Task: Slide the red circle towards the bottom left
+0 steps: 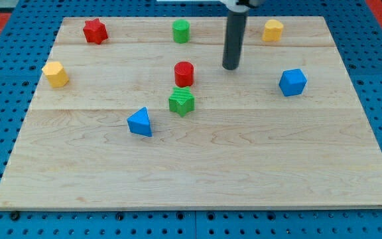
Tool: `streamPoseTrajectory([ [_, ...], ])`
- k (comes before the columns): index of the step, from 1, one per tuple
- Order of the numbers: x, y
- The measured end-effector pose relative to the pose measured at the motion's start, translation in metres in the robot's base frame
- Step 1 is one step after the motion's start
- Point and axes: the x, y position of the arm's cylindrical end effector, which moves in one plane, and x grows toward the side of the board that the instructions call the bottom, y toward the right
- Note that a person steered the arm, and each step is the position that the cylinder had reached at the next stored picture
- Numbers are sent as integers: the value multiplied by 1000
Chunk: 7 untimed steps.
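Observation:
The red circle [184, 73] stands on the wooden board [197, 172] a little above the middle. My tip [231, 67] rests on the board to the right of the red circle, slightly higher in the view, with a gap between them. A green star [182, 101] sits just below the red circle, close to it. A blue triangle [140, 123] lies lower and to the left.
A red star [95, 30] is at the top left, a green circle [181, 30] at the top middle, a yellow block [273, 30] at the top right. A yellow hexagon [56, 74] is at the left edge, a blue block [292, 82] at the right.

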Motion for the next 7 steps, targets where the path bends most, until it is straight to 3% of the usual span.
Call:
streamPoseTrajectory([
  [1, -11, -61],
  [2, 25, -80],
  [3, 58, -72],
  [4, 57, -30],
  [5, 64, -33],
  [7, 72, -117],
])
